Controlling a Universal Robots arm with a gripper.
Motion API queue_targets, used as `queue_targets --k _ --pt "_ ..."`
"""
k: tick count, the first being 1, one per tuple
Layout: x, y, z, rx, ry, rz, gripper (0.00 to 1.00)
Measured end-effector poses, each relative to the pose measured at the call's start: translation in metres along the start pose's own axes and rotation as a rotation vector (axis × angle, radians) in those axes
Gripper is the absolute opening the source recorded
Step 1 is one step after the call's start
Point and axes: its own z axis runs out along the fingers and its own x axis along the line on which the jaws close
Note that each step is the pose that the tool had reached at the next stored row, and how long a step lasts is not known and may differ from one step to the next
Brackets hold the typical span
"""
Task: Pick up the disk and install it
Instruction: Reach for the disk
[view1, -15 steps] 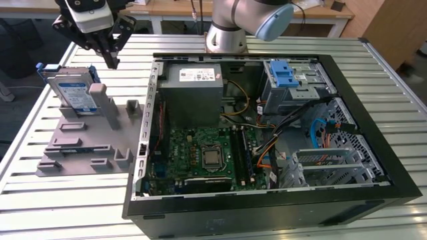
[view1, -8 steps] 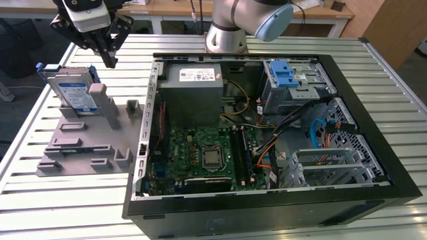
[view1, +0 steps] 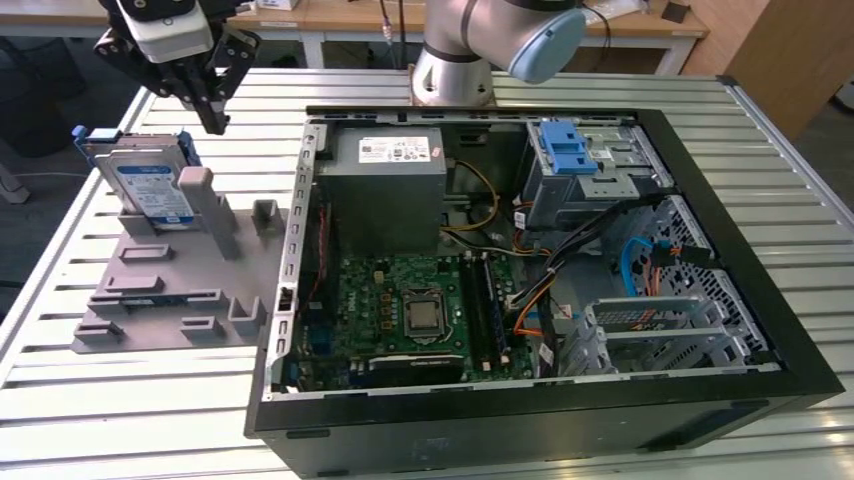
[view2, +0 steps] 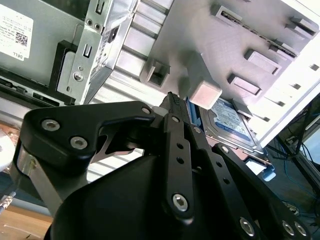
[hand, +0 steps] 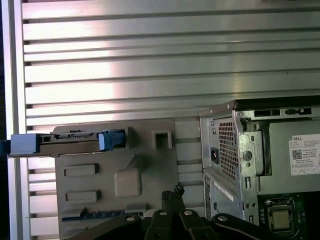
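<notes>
The disk (view1: 147, 188), silver with a white-and-blue label and blue rails, stands on edge in a grey holder plate (view1: 160, 300) on the table, at the exterior view's left of the open computer case (view1: 534, 405). My gripper (view1: 214, 124) hangs to the exterior view's right of the disk's upper corner, beside a grey post of the holder, touching nothing. Its black fingers meet at a point and hold nothing. In the first wrist view the disk (hand: 111, 140) shows edge-on, apart from the gripper (hand: 173, 192). In the second wrist view the disk (view2: 232, 122) lies just beyond the gripper (view2: 172, 98).
Inside the case sit a grey power-supply box (view1: 387, 165), a motherboard (view1: 400, 310) and a metal drive cage with a blue latch (view1: 577, 152). The arm's base (view1: 454, 80) stands behind the case. The slatted metal table (view1: 120, 400) extends around the holder plate.
</notes>
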Motion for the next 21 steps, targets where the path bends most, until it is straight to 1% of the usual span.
queue_targets --k 21 --pt "0.0214 0.0068 0.0028 0.0000 0.0001 0.000 0.11"
